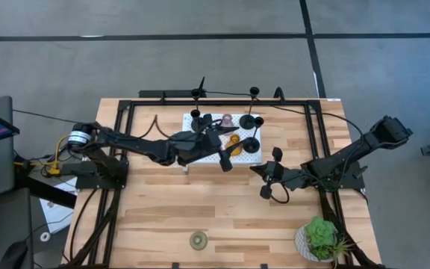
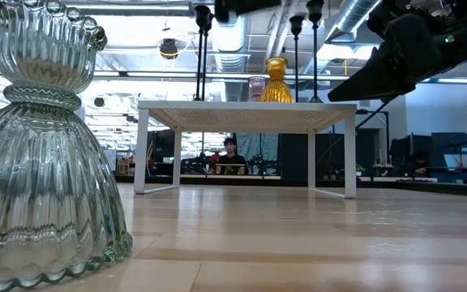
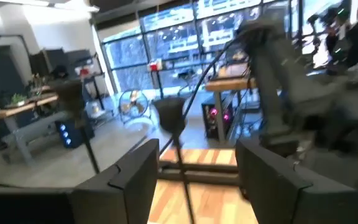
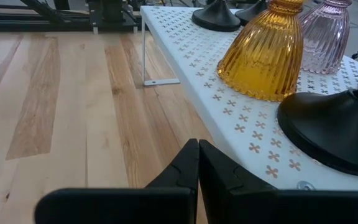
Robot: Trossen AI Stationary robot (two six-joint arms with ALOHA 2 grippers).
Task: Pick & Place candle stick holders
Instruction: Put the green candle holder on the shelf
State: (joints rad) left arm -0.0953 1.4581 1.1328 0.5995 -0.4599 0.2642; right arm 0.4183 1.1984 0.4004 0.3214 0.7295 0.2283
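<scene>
Start at the left of the desk (image 1: 148,217). The pale green glass candle holder (image 2: 39,146) stands alone on the wood near the front edge, well apart from everything else.

Next comes your left gripper (image 3: 197,149), over the white perforated platform (image 1: 200,155) in the middle of the desk. Its fingers are apart, with the thin stem of a black candle holder (image 3: 178,134) beyond them. This view is smeared, but I think they are not yet clamped on it.

The amber holder (image 4: 266,53) and the pink holder (image 4: 328,37) also stand on the platform, with at least three black holders on disc bases.

To the right, your right gripper (image 4: 197,155) waits with its fingers pressed together, holding nothing, low over the wood just beside the platform's edge. The potted plant (image 1: 321,239) is at the front right corner.

My judgement: six holders seem to be grouped on the platform and the green one is apart. I cannot tell whether you are loading the platform or emptying it.

No brand, label or writing can be read anywhere.
</scene>
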